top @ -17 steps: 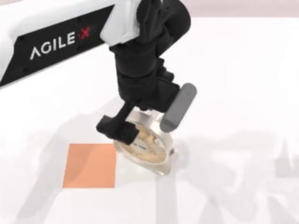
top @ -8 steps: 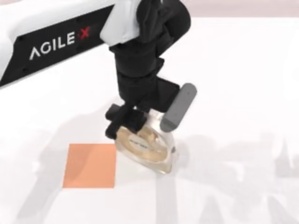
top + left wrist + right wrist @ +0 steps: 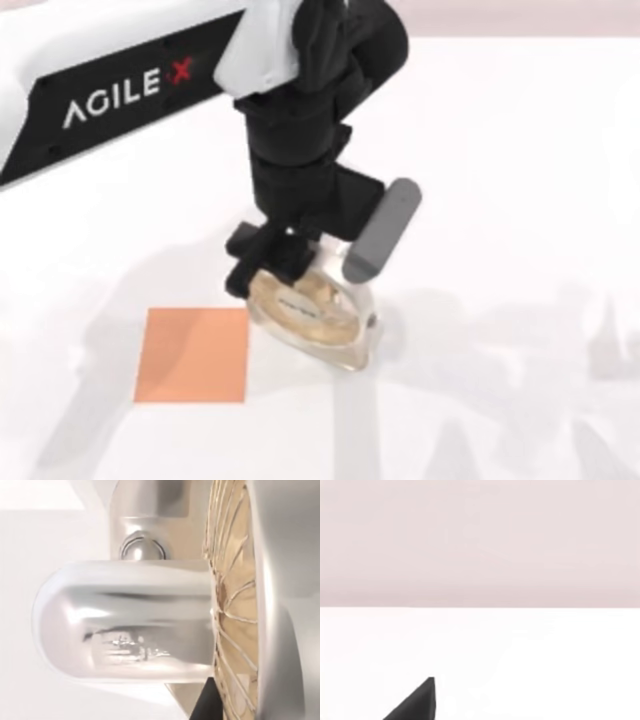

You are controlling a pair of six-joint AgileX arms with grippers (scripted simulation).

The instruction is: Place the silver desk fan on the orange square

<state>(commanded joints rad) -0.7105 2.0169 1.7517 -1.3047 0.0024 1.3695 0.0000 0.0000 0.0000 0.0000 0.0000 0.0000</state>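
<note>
My left hand (image 3: pixel 305 265) pinches the silver desk fan (image 3: pixel 312 318) across its ring; the fan tilts on the white table (image 3: pixel 520 150), just right of the orange square (image 3: pixel 192 354), not on it; my right arm is out of the top view.

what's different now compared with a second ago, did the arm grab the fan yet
The left gripper has closed in on the silver desk fan: its dark finger, out at the fan's left a second ago, moved in against the housing, and the fan tipped slightly. That happened in the first half second; nothing visibly moved since. The fan is beside the orange square, not on it. The square stayed put.
</note>
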